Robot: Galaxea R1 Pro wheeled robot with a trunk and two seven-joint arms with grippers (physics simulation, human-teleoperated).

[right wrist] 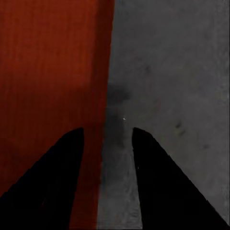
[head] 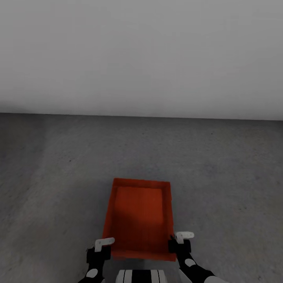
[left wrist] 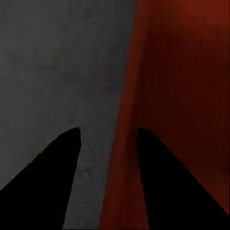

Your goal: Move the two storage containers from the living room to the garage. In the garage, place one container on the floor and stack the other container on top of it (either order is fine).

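**Operator:** One storage container [head: 140,218] is in front of me, at 12 o'clock just ahead of the trunk, over the dark grey floor [head: 59,177] of the garage, with the pale wall [head: 141,55] further off. I cannot tell whether it rests on the floor or hangs slightly above it.

**Supervisor:** Report claw state.

**Operator:** Left claw [head: 103,245] sits at the near 9 o'clock corner. In the left wrist view its two fingers [left wrist: 45,184] straddle the thin side wall, one inside, one outside, with a gap showing at the wall. Right claw [head: 181,239] sits at the near 3 o'clock corner, fingers [right wrist: 167,184] likewise either side of the wall, partly parted. I cannot tell whether either pair is actually pinching.

**Supervisor:** Handling notes?

**Operator:** I judge the bin light, with thin walls likely to flex under a one-sided pull. Smooth sides may slip. Recommended hold: both rims at once, opposite walls, equal height, fingers well down over the edge. Keep it level when lowering.
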